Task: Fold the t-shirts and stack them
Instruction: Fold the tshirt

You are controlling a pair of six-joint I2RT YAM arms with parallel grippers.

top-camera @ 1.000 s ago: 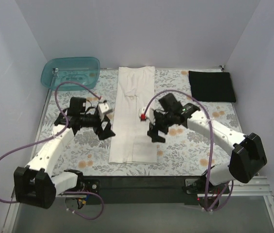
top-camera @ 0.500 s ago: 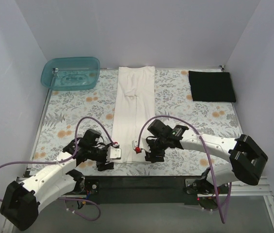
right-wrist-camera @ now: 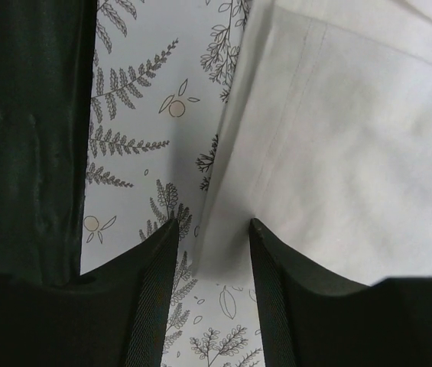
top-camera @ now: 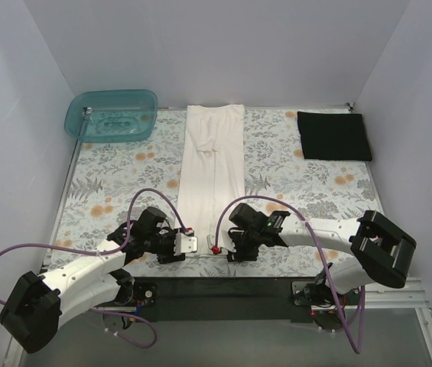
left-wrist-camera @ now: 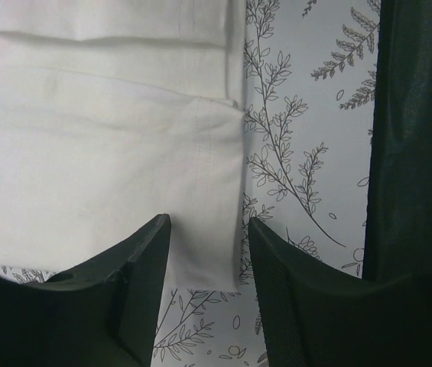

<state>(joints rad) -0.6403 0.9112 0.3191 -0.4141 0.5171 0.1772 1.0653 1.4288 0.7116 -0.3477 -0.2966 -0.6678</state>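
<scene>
White walls close in our table, which is covered by a floral cloth [top-camera: 292, 153]. Down its middle, from far edge to near edge, lies the white shirt [top-camera: 212, 168], folded into a long narrow strip. The tub [top-camera: 112, 115] sits at the far left corner, and the black shirt [top-camera: 334, 136] lies folded square at the far right, well apart from the white one. Both our arms reach in low at the near hem. The left gripper [left-wrist-camera: 208, 223] straddles the hem's left corner and the right gripper [right-wrist-camera: 212, 224] its right corner. Each pair of fingers [left-wrist-camera: 139, 283] stands apart, and the cloth lies flat and unpinched between them.
</scene>
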